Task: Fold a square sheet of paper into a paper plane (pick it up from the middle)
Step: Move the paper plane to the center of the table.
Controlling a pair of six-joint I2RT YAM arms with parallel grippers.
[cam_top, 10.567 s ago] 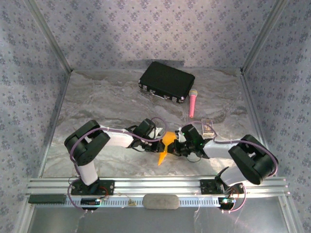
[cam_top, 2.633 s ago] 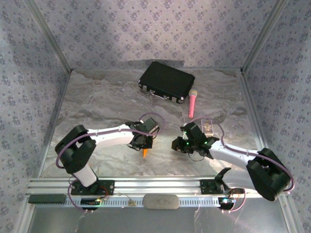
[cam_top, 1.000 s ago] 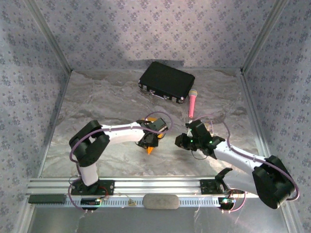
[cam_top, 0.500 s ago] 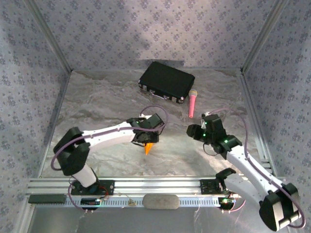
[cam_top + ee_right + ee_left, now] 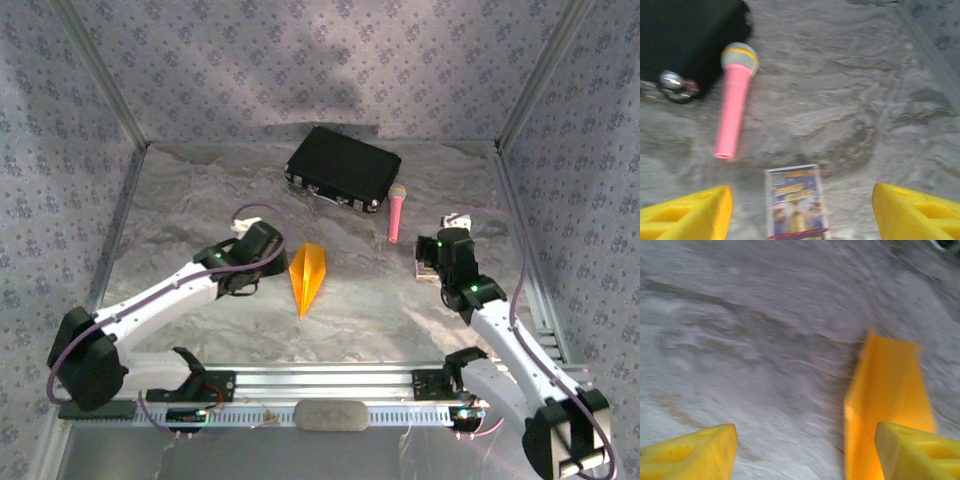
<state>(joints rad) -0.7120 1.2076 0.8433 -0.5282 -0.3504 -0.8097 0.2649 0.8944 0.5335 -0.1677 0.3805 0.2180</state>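
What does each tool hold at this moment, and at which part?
Nothing is held. The left tool and right tool are open; the paper plane lies free on the table.

Left wrist view is motion-blurred: paper plane [image 5: 887, 405] soft-edged, its near end runs off the bottom edge & part sits behind one of the left fingers [image 5: 920, 452], themselves cropped at bottom. Right wrist view also soft: black case [image 5: 685, 35] cut by top-left corner, printed box [image 5: 796, 202] cropped at bottom, print unreadable, right fingers [image 5: 685, 212] cropped too. From top cam, box mostly hidden under right arm [image 5: 500, 330].
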